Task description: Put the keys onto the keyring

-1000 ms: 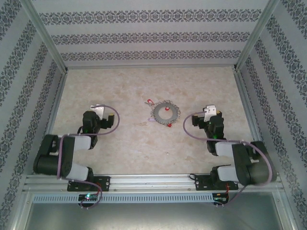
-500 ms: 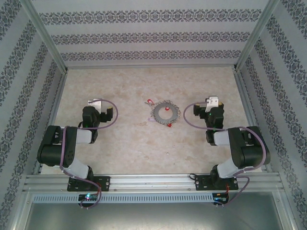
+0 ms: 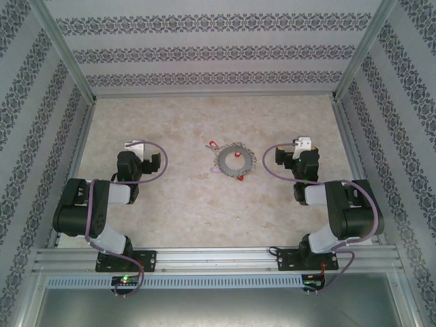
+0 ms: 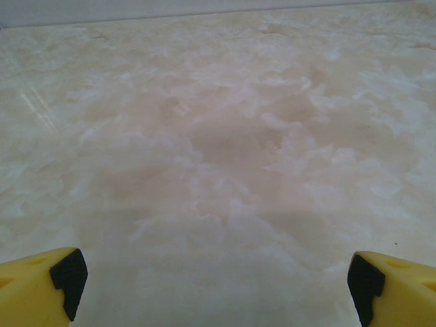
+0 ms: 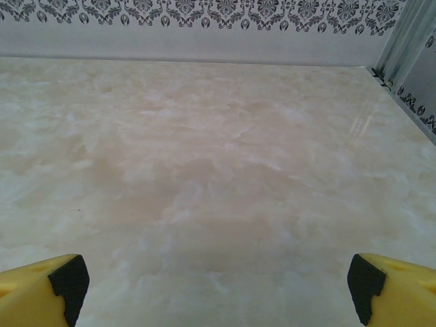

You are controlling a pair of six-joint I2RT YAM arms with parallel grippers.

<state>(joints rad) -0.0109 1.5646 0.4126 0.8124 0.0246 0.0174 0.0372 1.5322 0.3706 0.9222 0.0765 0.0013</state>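
The keyring [image 3: 235, 162], a silvery ring fringed with small grey keys, lies flat mid-table. Three red-headed keys lie loose: one at its upper left [image 3: 212, 144], one inside the ring [image 3: 236, 155], one at its lower edge [image 3: 240, 178]. My left gripper [image 3: 135, 146] hovers well left of the ring, my right gripper [image 3: 302, 143] well to its right. In the left wrist view the left gripper [image 4: 218, 286] is open over bare table, with yellow fingers [image 4: 41, 289] at the corners. The right gripper [image 5: 218, 286] is open the same way, fingers [image 5: 395, 289] wide apart.
The marble-patterned table [image 3: 177, 204] is boxed in by patterned walls [image 3: 211, 54] and metal rails [image 3: 82, 143]. A small pale item [image 3: 212, 172] lies at the ring's lower left. In the right wrist view the back wall [image 5: 204, 34] and a corner post [image 5: 402, 41] stand ahead.
Both arms have drawn up and moved their grippers a little farther from the bases. The keyring and the red keys have not moved. Both grippers stay open.
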